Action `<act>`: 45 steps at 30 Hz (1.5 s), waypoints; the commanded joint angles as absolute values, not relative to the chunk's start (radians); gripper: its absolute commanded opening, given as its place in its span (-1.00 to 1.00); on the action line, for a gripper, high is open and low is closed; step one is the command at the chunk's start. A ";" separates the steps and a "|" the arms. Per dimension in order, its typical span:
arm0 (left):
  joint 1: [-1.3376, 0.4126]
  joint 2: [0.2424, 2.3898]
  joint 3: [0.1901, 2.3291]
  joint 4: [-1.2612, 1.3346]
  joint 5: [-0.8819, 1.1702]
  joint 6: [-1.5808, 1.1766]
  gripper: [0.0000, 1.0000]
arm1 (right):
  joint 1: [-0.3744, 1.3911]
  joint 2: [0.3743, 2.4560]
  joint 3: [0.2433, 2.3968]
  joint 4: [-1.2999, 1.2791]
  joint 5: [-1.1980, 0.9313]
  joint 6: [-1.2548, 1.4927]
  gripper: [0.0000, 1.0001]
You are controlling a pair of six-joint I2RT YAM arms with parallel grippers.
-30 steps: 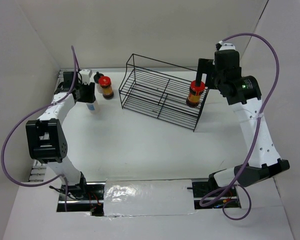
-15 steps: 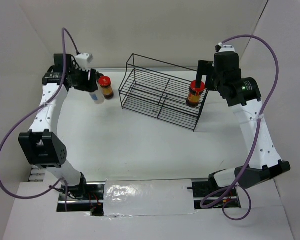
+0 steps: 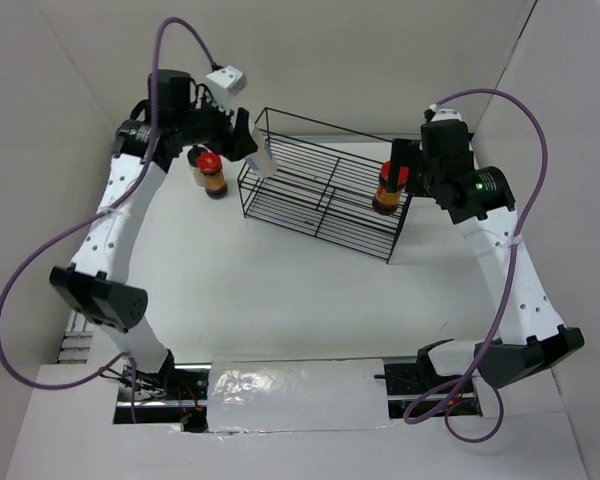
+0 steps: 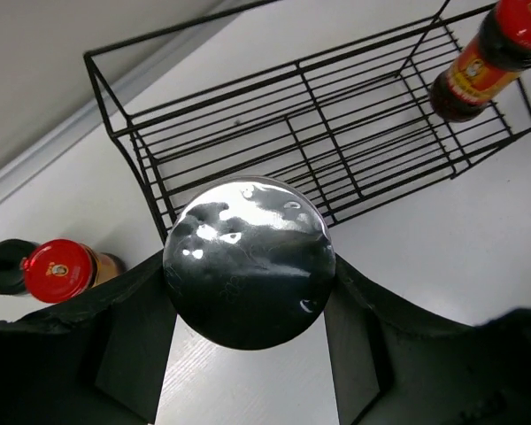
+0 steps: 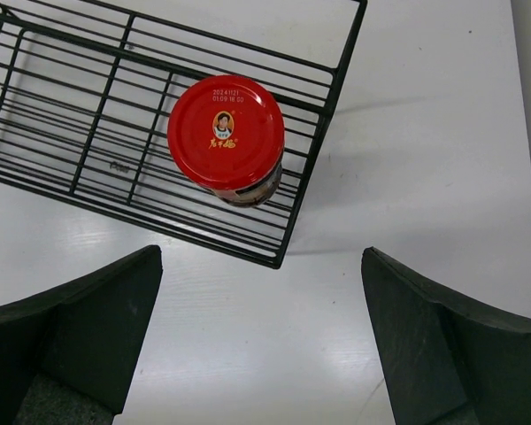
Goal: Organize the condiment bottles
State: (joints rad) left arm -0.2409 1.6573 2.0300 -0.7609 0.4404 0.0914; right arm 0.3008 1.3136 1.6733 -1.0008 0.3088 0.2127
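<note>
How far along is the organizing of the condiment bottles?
Done: one red-lidded jar stands in the rack, right gripper open above it. In hand: left gripper holds the white cylinder by the rack's left end. Left: the other red-lidded jar and black-capped bottle, on the table.

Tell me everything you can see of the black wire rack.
The rack is a black basket of thin wire, rectangular, open on top, with a barred floor and a cross wire at its middle. It stands upright on the white table. One red-lidded brown jar stands inside at its right end.
</note>
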 commanded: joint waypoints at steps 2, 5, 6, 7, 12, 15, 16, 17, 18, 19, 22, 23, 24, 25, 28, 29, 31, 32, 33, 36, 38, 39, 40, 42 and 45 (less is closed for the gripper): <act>-0.291 1.762 2.143 -0.707 0.367 0.072 -1.00 | 0.314 1.243 1.637 -0.959 0.305 0.245 1.00; -0.324 1.799 2.160 -0.660 0.330 0.084 -1.00 | 0.319 1.223 1.602 -0.966 0.304 0.262 1.00; -0.328 1.802 2.155 -0.649 0.313 0.090 -1.00 | 0.321 1.218 1.586 -0.969 0.305 0.265 1.00; -0.333 1.809 2.155 -0.641 0.307 0.100 -1.00 | 0.322 1.213 1.580 -0.973 0.304 0.268 1.00; -0.351 1.876 2.148 -0.653 0.236 0.135 -1.00 | 0.327 1.187 1.546 -0.988 0.313 0.288 1.00; -0.351 1.901 2.119 -0.655 0.209 0.143 -1.00 | 0.328 1.186 1.552 -0.994 0.322 0.287 1.00; -0.351 1.904 2.106 -0.644 0.204 0.144 -1.00 | 0.327 1.186 1.555 -0.994 0.325 0.290 1.00; -0.351 1.902 2.082 -0.635 0.196 0.146 -1.00 | 0.328 1.187 1.563 -0.994 0.327 0.287 1.00; -0.353 1.904 2.071 -0.612 0.192 0.147 -1.00 | 0.330 1.192 1.566 -0.994 0.327 0.284 1.00; -0.356 1.899 2.062 -0.601 0.175 0.156 -1.00 | 0.330 1.196 1.574 -0.994 0.324 0.284 1.00; -0.357 1.898 2.036 -0.571 0.164 0.169 -0.96 | 0.336 1.206 1.580 -0.994 0.322 0.284 1.00; -0.357 1.894 2.028 -0.566 0.172 0.172 -0.89 | 0.336 1.207 1.580 -0.994 0.322 0.285 1.00; -0.359 1.894 2.025 -0.565 0.176 0.178 -0.69 | 0.336 1.206 1.577 -0.993 0.322 0.285 1.00; -0.357 1.898 2.023 -0.563 0.176 0.181 -0.54 | 0.339 1.206 1.575 -0.992 0.325 0.285 1.00; -0.357 1.907 2.032 -0.572 0.167 0.183 0.04 | 0.339 1.200 1.571 -0.996 0.331 0.287 1.00; -0.359 1.905 2.034 -0.575 0.167 0.181 0.33 | 0.339 1.201 1.568 -0.999 0.331 0.287 1.00; -0.357 1.901 2.034 -0.572 0.172 0.179 0.67 | 0.339 1.195 1.562 -0.997 0.331 0.285 1.00; -0.357 1.895 2.034 -0.569 0.172 0.176 0.99 | 0.339 1.198 1.560 -0.996 0.331 0.285 1.00; -0.357 1.894 2.042 -0.568 0.173 0.175 0.99 | 0.339 1.198 1.556 -0.996 0.331 0.284 1.00; -0.357 1.890 2.074 -0.580 0.170 0.157 0.99 | 0.342 1.203 1.551 -0.991 0.324 0.285 1.00; -0.357 1.876 2.091 -0.581 0.167 0.140 0.99 | 0.342 1.204 1.549 -0.988 0.318 0.285 1.00; -0.357 1.868 2.103 -0.581 0.170 0.134 0.99 | 0.342 1.206 1.546 -0.986 0.316 0.285 1.00; -0.356 1.859 2.109 -0.580 0.173 0.118 0.99 | 0.344 1.207 1.545 -0.986 0.314 0.287 1.00; -0.345 1.821 2.135 -0.584 0.196 0.098 0.99 | 0.347 1.210 1.539 -0.982 0.316 0.287 1.00; -0.313 1.761 2.164 -0.603 0.247 0.065 0.99 | 0.344 1.210 1.532 -0.980 0.316 0.287 1.00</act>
State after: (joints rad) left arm -0.3439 1.8851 2.0895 -0.6220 0.1963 0.1173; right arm 0.3355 1.2129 1.5429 -1.0054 0.3099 0.2764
